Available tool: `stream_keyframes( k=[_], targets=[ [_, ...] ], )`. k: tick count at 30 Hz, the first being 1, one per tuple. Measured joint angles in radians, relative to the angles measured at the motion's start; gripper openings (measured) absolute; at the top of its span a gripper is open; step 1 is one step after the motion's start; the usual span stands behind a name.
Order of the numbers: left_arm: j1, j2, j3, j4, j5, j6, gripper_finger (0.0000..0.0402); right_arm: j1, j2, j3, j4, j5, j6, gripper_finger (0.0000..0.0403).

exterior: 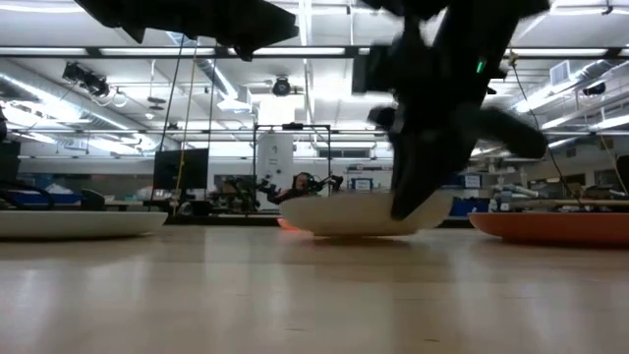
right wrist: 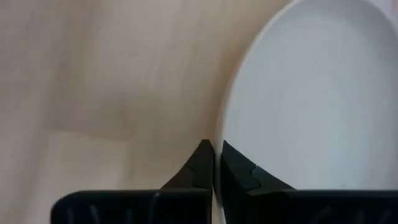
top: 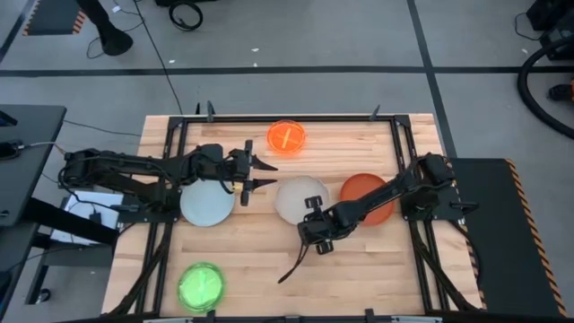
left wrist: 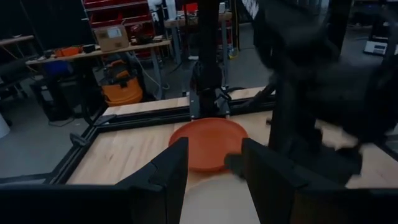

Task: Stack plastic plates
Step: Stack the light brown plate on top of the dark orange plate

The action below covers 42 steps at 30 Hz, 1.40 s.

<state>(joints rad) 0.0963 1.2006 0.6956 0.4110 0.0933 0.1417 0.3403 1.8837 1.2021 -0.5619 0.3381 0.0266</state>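
Note:
The off-white plate (top: 300,197) lies mid-table, with the pale blue plate (top: 206,205) to its left and the rust plate (top: 363,190) to its right, partly under my right arm. A neon orange plate (top: 286,137) sits near the far edge and a neon green one (top: 201,285) near the near-left corner. My right gripper (top: 314,239) points down at the off-white plate's near edge, shut on it. My left gripper (top: 269,174) hovers open between the pale blue and off-white plates, pointing right. Its wrist view shows the rust plate (left wrist: 208,142) beyond the gripper (left wrist: 214,148). My right gripper (right wrist: 214,152) pinches the off-white plate's rim (right wrist: 219,134) at its near edge, one finger over the plate's inside and one outside over the wood. The fingers come from above, pointing down. In the low view the plate (exterior: 354,216) is tilting up, its near rim off the table.
A black metal frame (top: 269,117) runs along the table's edges. Bare wood lies open in the table's near middle (top: 269,287) and between the plates. The other neon plates appear as single stacks only.

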Motion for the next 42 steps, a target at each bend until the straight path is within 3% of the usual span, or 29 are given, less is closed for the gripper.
stream_keyframes(
  k=[5, 11, 14, 20, 29, 42],
  targets=[
    [0.001, -0.012, 0.0, -0.021, 0.0, 0.0, 0.0156, 0.049, -0.119, 0.053, -0.319, 0.038, 0.209, 0.0013],
    [0.0, -0.044, 0.0, -0.068, -0.001, -0.053, 0.0156, 0.135, -0.231, 0.053, -0.782, 0.012, 0.719, 0.0013],
    [0.0, -0.052, 0.0, -0.069, -0.001, -0.076, 0.0156, 0.191, -0.267, 0.028, -0.883, 0.01, 0.911, 0.0013],
    [0.0, -0.059, 0.0, -0.078, -0.001, -0.105, 0.0156, 0.266, -0.311, -0.094, -0.82, -0.023, 1.044, 0.0013],
    [0.0, -0.059, 0.0, -0.082, -0.001, -0.105, 0.0156, 0.282, -0.306, -0.23, -0.595, -0.009, 0.949, 0.0013],
    [0.0, -0.059, 0.0, -0.085, -0.001, -0.105, 0.0156, 0.257, -0.299, -0.353, -0.402, 0.039, 0.934, 0.0013]
  ],
)
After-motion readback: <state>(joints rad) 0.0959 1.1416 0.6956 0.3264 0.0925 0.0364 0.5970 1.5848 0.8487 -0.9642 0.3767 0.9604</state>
